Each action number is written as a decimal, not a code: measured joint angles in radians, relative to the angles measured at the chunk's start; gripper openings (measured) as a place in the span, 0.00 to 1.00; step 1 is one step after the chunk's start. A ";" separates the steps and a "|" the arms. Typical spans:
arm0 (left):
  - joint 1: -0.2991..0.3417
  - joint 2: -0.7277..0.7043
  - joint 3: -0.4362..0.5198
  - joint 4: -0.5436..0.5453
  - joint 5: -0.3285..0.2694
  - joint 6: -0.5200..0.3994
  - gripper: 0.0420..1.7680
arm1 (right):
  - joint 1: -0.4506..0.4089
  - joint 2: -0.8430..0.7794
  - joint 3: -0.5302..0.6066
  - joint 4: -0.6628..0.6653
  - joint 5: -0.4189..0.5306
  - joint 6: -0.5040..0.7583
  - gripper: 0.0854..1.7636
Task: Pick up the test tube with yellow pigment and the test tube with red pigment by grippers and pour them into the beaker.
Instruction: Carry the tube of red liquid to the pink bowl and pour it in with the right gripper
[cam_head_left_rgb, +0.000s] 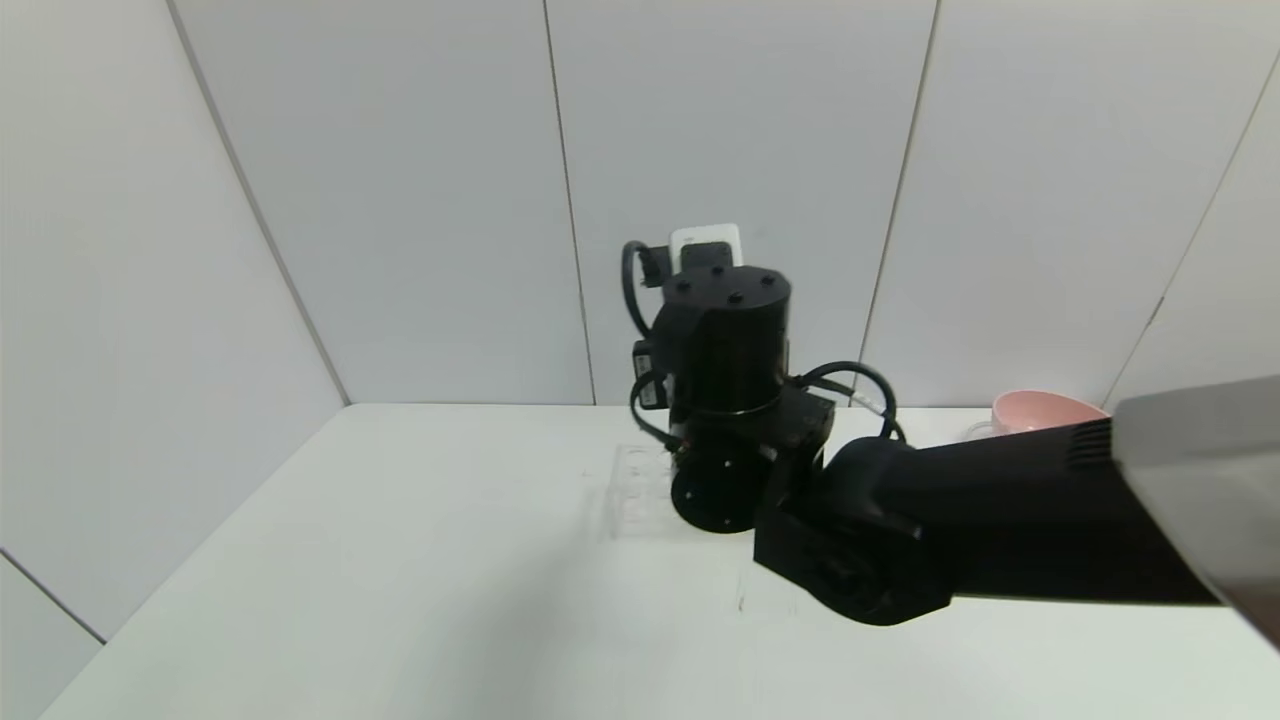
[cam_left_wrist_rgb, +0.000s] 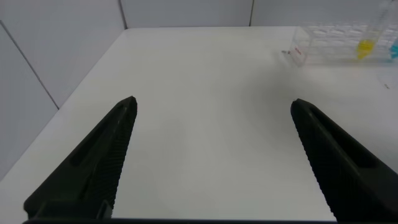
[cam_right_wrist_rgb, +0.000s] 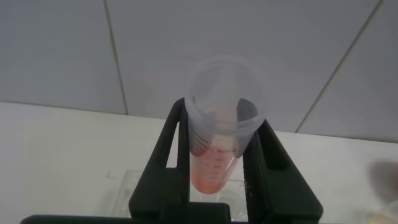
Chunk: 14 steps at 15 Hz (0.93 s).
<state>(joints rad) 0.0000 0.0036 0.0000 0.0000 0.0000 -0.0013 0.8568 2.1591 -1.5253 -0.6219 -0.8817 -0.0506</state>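
One clear rack (cam_left_wrist_rgb: 339, 45) stands mid-table, holding the test tube with yellow pigment (cam_left_wrist_rgb: 365, 45) and one blue-tipped tube (cam_left_wrist_rgb: 393, 48). Above the rack, the right gripper (cam_right_wrist_rgb: 217, 168) is clamped on the test tube with red pigment (cam_right_wrist_rgb: 217, 143). The left gripper (cam_left_wrist_rgb: 211, 155) hovers spread apart over bare table (cam_left_wrist_rgb: 205, 93), well apart from the rack. One pink bowl (cam_head_left_rgb: 1040, 410) sits near the back wall.

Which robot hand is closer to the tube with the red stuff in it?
The right one. The right gripper has its jaws clamped around the test tube with red pigment. The left gripper is open over bare table, with no red tube near it.
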 joint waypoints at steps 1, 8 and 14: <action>0.000 0.000 0.000 0.000 0.000 0.000 1.00 | -0.029 -0.030 0.028 -0.001 0.000 -0.007 0.27; 0.000 0.000 0.000 0.000 0.000 0.000 1.00 | -0.241 -0.216 0.240 -0.009 0.000 -0.007 0.27; 0.000 0.000 0.000 0.000 0.000 0.000 1.00 | -0.472 -0.359 0.415 -0.024 0.038 -0.005 0.27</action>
<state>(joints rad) 0.0000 0.0036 0.0000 0.0000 0.0000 -0.0013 0.3849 1.8002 -1.1106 -0.6464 -0.8440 -0.0557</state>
